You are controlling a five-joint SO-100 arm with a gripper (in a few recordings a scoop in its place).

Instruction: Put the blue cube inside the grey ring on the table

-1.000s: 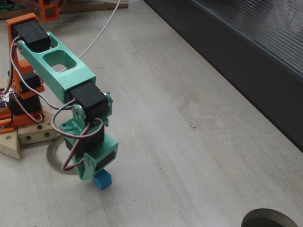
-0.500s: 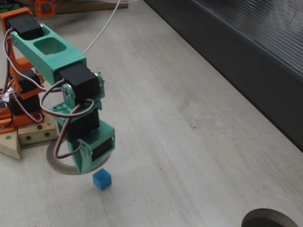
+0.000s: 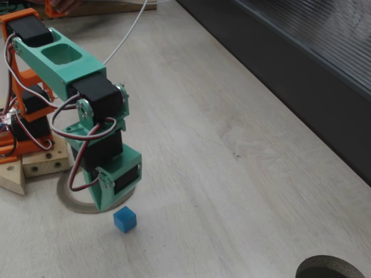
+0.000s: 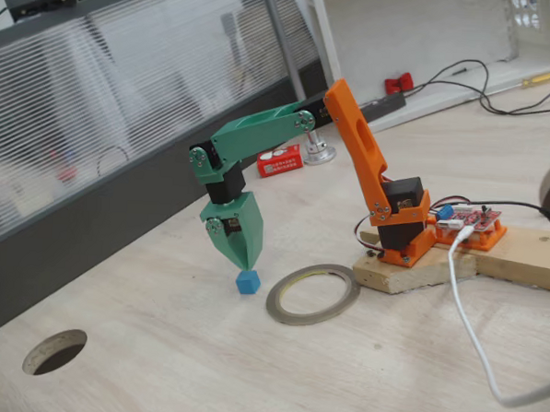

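1. One small cube point(image 3: 124, 219), bright blue with flat matte faces and crisp edges, sits on the table point(image 3: 232, 174) just outside the ring point(image 4: 313, 294), not inside it.
2. In one fixed view the ring is a thin, flat, grey-brown band with a wide hole and a paler inner rim; it lies flat between the cube and the arm's wooden base point(image 4: 457, 262).
3. Mint-green plastic forms the gripper point(image 4: 246, 257), whose fingers taper down to a single point just above the cube, apparently not touching it; the jaws look drawn together with nothing between them.
4. Smooth moulded plastic makes up the arm: orange near the base, green further out, with black motor blocks and red, white and black wires looping between the joints.
5. Pale whitewashed wood grain covers the table, with faint knots and streaks.
6. Along the far edge runs a dark panel point(image 3: 301, 69), ribbed and translucent higher up.
7. Near one corner of the table is a round hole point(image 4: 55, 351) with a dark rim.
8. A white cable point(image 4: 471, 336) trails off the wooden base across the table.
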